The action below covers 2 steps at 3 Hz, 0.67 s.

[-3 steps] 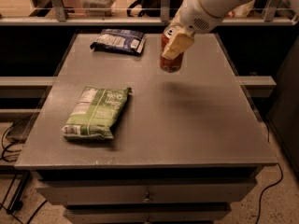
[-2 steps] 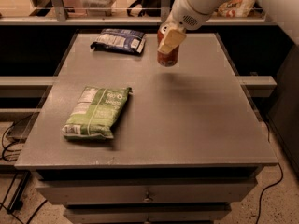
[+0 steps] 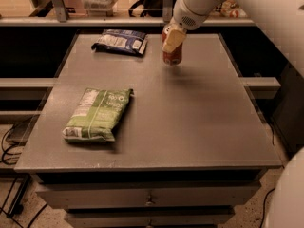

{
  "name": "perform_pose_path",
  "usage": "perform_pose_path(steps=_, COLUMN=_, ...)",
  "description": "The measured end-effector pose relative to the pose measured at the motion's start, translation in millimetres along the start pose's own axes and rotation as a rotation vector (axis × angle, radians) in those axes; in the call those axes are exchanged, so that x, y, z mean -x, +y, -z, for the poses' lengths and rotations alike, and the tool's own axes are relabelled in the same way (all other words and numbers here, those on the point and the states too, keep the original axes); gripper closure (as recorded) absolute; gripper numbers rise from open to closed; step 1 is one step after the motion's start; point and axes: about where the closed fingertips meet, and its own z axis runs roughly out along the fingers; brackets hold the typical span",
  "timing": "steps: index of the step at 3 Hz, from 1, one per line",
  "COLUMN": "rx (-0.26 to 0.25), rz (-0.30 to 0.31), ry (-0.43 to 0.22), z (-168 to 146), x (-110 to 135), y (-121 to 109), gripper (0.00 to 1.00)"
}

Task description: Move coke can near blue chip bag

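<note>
The blue chip bag (image 3: 120, 41) lies flat at the table's far left, dark blue with white patches. The coke can (image 3: 173, 54), red-orange, hangs in my gripper (image 3: 172, 42) above the far middle of the grey table (image 3: 190, 118). The gripper is shut on the can, one pale finger covering its front, and the white arm reaches in from the upper right. The can is to the right of the blue bag with a short gap between them. The can's top is hidden by the gripper.
A larger light green chip bag (image 3: 97, 114) lies at the table's left front. A shelf rail (image 3: 118, 20) with boxes runs behind the table. Drawers (image 3: 149, 198) sit below the front edge.
The gripper has carried the coke can to the left and farther back, closer to the blue chip bag. Both bags have stayed put.
</note>
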Motion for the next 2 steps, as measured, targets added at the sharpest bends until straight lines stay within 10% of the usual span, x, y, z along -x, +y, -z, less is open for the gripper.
perform_pose_path(steps=2, rx=-0.002, rz=-0.043, ry=0.01, z=-27.5, x=2.4, y=-0.8, gripper=1.0)
